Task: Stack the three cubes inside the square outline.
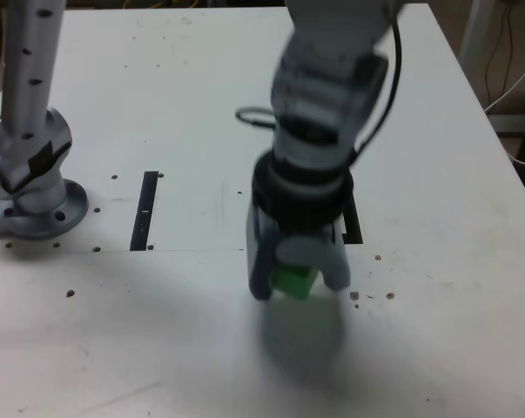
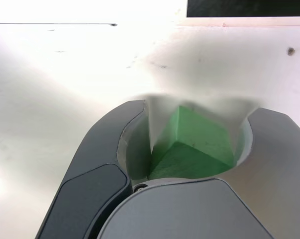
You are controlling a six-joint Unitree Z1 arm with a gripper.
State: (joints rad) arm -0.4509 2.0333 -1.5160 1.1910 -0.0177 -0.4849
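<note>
"What does the exterior view show of the task's things?"

"A gripper [image 1: 299,286], blurred, low over a white table [image 1: 436,331], with a green cube [image 1: 293,280] between its fingers. A soft shadow [image 1: 302,340] lies on the table on the near side of the gripper, so the cube is probably raised."

"Are the fingers closed on it?"

"Yes. The wrist view shows them clamped on the green cube, which sits tilted, one edge towards the camera."

"And the other two cubes?"

"Neither the red nor the yellow one shows. They may be hidden behind the gripper; that cannot be told."

"Is the square outline there?"

"A black piece [image 1: 353,223] shows just beside the gripper, towards the exterior view's right. It may be part of the outline, but too little shows. A narrow black strip [image 1: 144,211] lies well apart from the gripper, towards the exterior view's left."

"So how far along is the job?"

"One cube is in hand, and no stack is visible. Setting the green cube down appears to remain; whether the others are placed cannot be judged."
</note>
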